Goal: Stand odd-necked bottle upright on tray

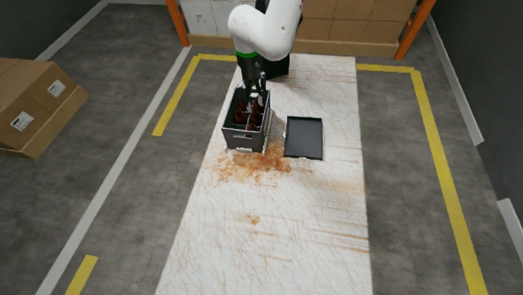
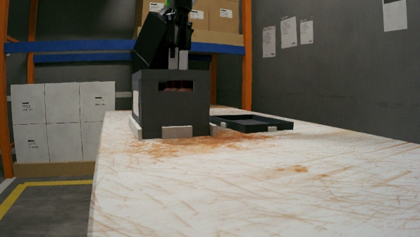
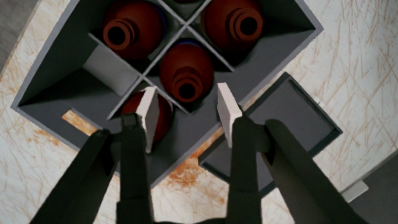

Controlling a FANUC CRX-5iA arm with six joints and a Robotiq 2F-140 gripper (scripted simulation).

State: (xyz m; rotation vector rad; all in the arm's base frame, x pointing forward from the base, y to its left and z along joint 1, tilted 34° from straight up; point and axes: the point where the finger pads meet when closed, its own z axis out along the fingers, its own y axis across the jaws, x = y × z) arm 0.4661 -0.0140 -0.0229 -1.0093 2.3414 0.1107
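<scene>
In the wrist view, the left pale fingertip (image 3: 148, 112) is partly covering one red-brown bottle (image 3: 163, 119) and hiding its neck, while the top edge is cutting off another (image 3: 187, 1). Three more bottles are showing their openings, but which neck is differing in thickness cannot be told. In the exterior view, the dark grey, box-shaped crate (image 1: 243, 141) (image 2: 174, 109) (image 3: 50, 62) is hiding all but a strip of the bottles behind its handle slot. The black gripper (image 1: 254, 104) (image 2: 178, 67) (image 3: 187, 98) is hanging over the crate, released, its fingers standing apart and grasping nothing. One bottle (image 3: 186, 75) is standing below the gap between them. All five bottles are sitting in the crate; the shallow, dark rectangular tray (image 1: 304, 137) (image 2: 246, 122) (image 3: 295, 107) is lying beside it on the scratched white worktop (image 1: 281, 211) (image 2: 246, 183) (image 3: 360, 60).
</scene>
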